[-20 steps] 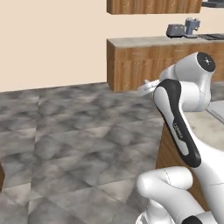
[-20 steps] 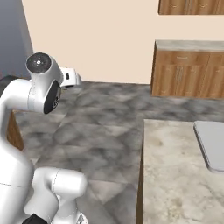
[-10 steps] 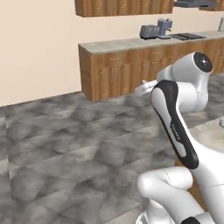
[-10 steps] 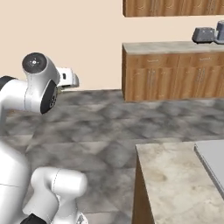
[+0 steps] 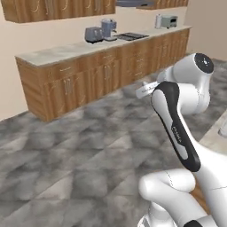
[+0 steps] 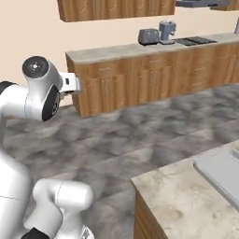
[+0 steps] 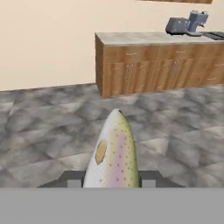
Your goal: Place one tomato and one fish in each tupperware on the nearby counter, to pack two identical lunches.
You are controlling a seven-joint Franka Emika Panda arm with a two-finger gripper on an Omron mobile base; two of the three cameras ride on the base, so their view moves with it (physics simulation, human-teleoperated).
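I have the fish [image 7: 113,153], a speckled trout with a pinkish flank, clamped between the two dark fingertips of my gripper [image 7: 112,179]; it points straight out from the hand, above the grey stone floor [image 7: 52,127]. The counter [image 6: 182,200] sits at the lower right of the right base view, near the arm's base, with a flat grey tray [image 6: 223,172] lying on its marbled top at the far edge. Beyond the fish, across the floor, a run of wooden cabinets [image 7: 157,68] stands against the beige wall. On that run's top I can see a toaster [image 6: 148,36] just beside a coffee machine [image 6: 167,31].
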